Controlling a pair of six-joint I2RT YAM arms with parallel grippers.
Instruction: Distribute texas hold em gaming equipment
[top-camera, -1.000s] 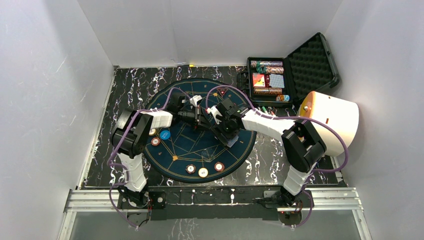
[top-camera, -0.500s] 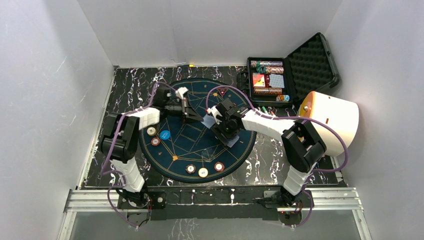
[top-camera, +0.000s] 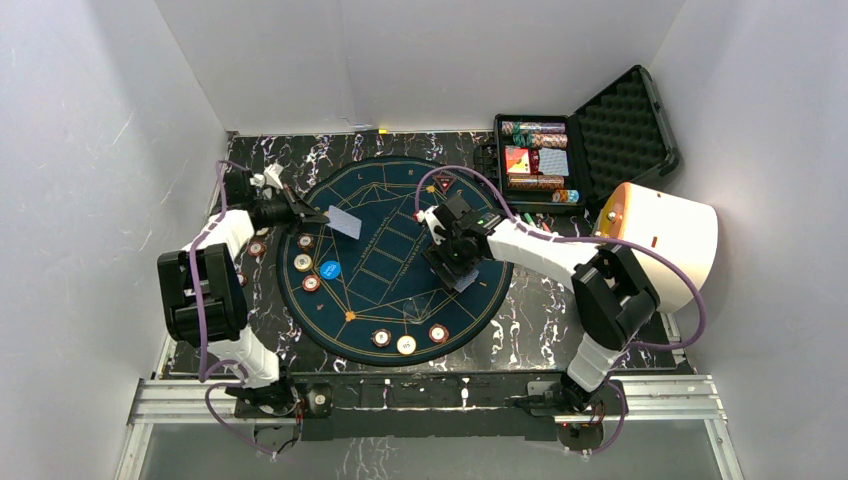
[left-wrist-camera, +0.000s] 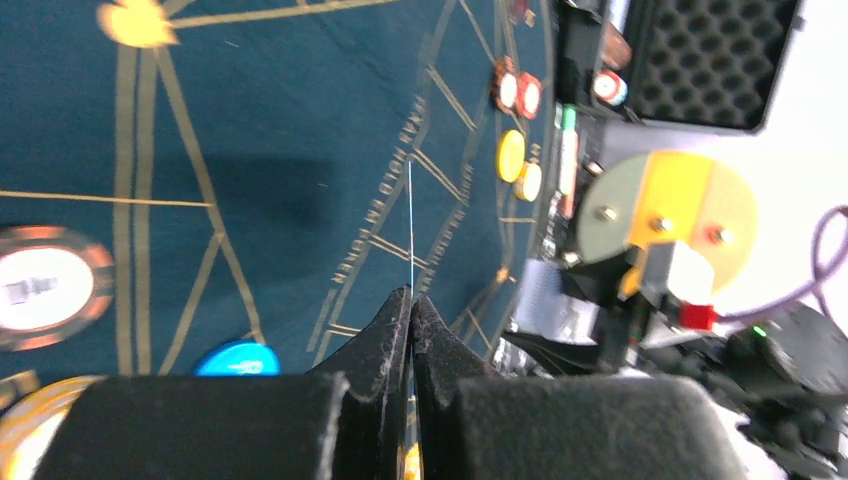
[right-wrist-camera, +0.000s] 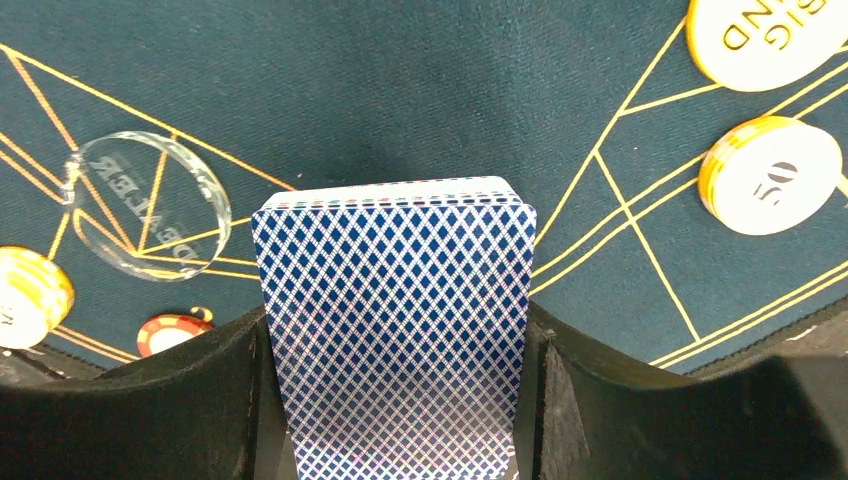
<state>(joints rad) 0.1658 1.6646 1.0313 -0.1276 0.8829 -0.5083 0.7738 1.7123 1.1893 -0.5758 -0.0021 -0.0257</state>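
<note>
My left gripper (top-camera: 310, 214) is shut on a single playing card (top-camera: 345, 222) and holds it above the left part of the round teal mat (top-camera: 390, 200). In the left wrist view the card (left-wrist-camera: 410, 225) shows edge-on as a thin line leaving the closed fingertips (left-wrist-camera: 395, 325). Over the mat's right half, my right gripper (top-camera: 455, 262) grips a deck of blue-backed cards (right-wrist-camera: 395, 330) by its two side edges. Poker chips (top-camera: 302, 262) and a blue disc (top-camera: 329, 269) lie at the mat's left. Three more chips (top-camera: 406, 345) lie at its near edge.
An open black case (top-camera: 540, 160) with chip rows and card boxes stands at the back right. A big white cylinder with an orange end (top-camera: 665, 235) lies right of the mat. A clear dealer button (right-wrist-camera: 150, 205) and a cream 50 chip (right-wrist-camera: 770, 175) lie below the deck.
The left arm has swung from the mat's centre out to the left, carrying one card away from the deck. The right gripper and deck have stayed in place.
</note>
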